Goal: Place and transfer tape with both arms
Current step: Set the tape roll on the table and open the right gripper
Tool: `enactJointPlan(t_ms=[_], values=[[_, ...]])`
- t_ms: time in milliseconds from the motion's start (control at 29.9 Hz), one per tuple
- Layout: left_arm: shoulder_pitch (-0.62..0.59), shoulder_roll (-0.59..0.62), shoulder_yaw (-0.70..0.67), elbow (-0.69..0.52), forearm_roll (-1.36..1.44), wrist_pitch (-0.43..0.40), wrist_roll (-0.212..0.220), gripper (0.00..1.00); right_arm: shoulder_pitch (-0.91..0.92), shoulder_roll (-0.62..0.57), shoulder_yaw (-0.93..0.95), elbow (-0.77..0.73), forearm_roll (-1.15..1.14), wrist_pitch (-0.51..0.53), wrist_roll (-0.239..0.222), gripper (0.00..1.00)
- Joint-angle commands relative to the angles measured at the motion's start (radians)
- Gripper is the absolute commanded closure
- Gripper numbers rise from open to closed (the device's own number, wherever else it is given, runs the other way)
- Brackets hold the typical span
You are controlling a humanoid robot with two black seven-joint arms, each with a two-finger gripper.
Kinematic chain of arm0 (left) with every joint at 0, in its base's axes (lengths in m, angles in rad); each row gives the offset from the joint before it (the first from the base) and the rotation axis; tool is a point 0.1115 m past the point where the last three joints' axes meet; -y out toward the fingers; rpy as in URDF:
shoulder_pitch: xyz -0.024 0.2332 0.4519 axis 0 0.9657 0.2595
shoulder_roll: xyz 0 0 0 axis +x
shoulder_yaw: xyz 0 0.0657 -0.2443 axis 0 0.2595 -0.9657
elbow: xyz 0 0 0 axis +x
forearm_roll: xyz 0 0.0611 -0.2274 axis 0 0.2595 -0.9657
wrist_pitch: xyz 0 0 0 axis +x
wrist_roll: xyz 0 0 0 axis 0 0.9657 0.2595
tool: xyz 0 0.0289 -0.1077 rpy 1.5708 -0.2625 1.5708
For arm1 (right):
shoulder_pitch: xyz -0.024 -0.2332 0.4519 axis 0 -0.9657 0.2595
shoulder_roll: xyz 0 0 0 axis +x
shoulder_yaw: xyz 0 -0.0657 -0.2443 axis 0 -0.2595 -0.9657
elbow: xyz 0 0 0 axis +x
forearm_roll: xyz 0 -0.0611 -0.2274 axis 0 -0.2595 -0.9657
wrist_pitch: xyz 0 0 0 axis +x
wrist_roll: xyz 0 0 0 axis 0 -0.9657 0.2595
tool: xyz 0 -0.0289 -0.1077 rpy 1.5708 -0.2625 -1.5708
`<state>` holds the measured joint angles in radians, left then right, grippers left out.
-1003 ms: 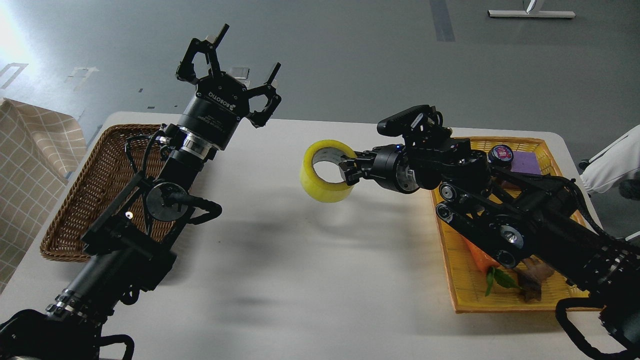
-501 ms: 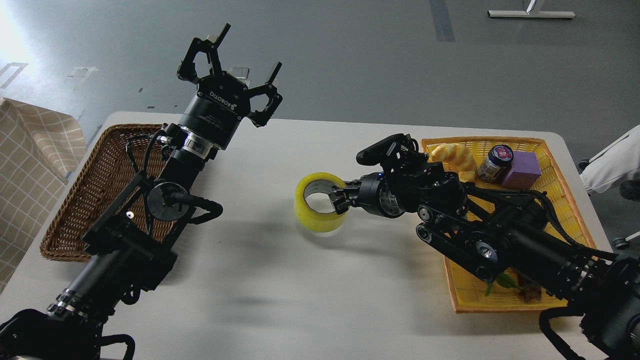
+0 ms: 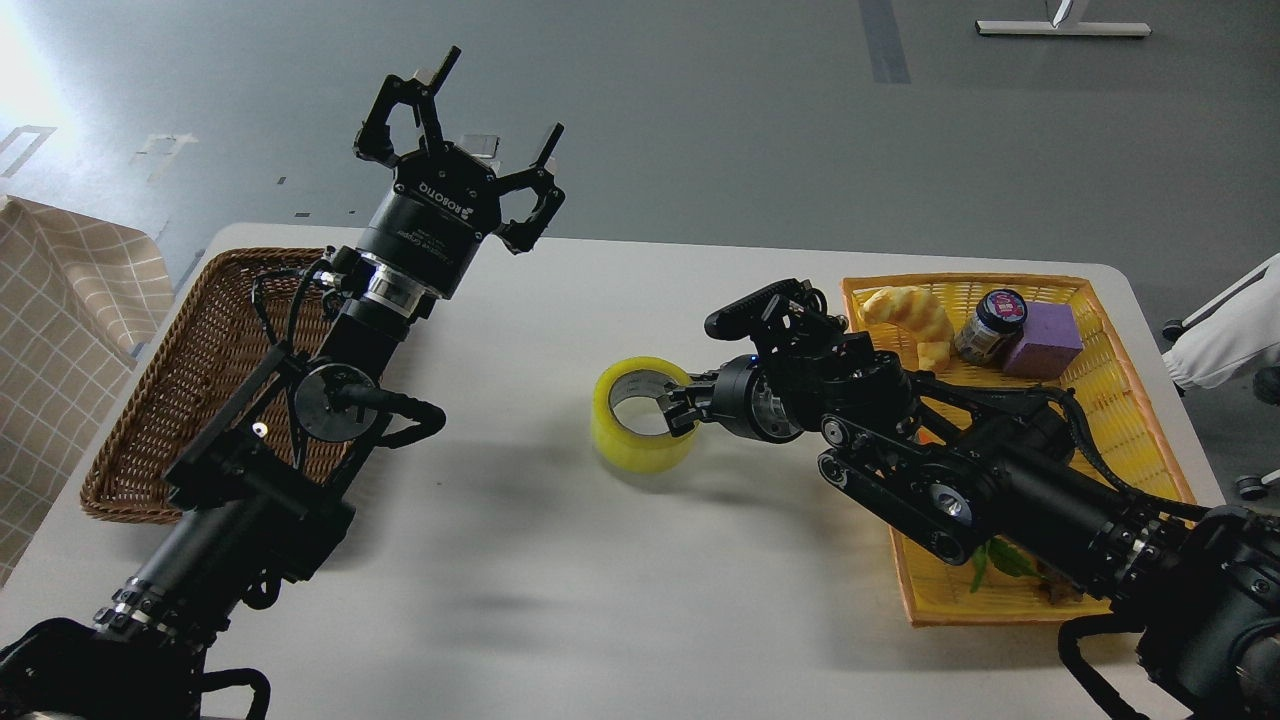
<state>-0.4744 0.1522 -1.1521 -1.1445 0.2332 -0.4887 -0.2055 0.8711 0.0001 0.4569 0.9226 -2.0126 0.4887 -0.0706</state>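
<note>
The yellow tape roll [image 3: 632,440] rests on the white table [image 3: 560,600] near its middle, its grey-white core facing up. My right gripper [image 3: 676,412] comes in from the right and is shut on the roll's right wall, one finger inside the core. My left gripper [image 3: 455,120] is open and empty, raised high above the table's far left edge, well apart from the tape.
A brown wicker basket [image 3: 150,400] lies at the left, partly under my left arm. A yellow tray [image 3: 1120,400] at the right holds a croissant [image 3: 908,312], a small jar [image 3: 990,322], a purple block [image 3: 1042,338] and other items under my right arm.
My right gripper has lowered the tape from mid-air down onto the table and slightly toward me. The left arm has not moved.
</note>
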Motion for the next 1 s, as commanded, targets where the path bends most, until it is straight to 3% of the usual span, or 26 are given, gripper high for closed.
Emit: enactJointPlan(t_ms=[0,401,602,669,802,969], values=[[0.0,0.0,0.0,0.0,0.0,0.0,0.0,0.02,-0.001,0.0,0.0,-0.007,0.0,0.0,0.0,0.94],[0.0,-0.005,0.002,0.0,0.0,0.0,0.0,0.02,-0.001,0.0,0.0,-0.016,0.002,0.0,0.0,0.83],[-0.001,-0.003,0.002,0.0,0.0,0.0,0.0,0.02,-0.003,0.0,0.0,-0.013,0.008,0.0,0.002,0.57],[-0.001,-0.003,0.002,0.0,0.0,0.0,0.0,0.02,-0.003,0.0,0.0,-0.013,0.006,0.0,0.002,0.45],[-0.001,-0.003,0.002,0.0,0.0,0.0,0.0,0.02,-0.004,0.0,0.0,-0.013,0.006,0.0,0.002,0.41],[-0.001,-0.003,0.002,0.0,0.0,0.0,0.0,0.02,0.0,0.0,0.009,0.004,0.012,0.0,0.003,0.24]])
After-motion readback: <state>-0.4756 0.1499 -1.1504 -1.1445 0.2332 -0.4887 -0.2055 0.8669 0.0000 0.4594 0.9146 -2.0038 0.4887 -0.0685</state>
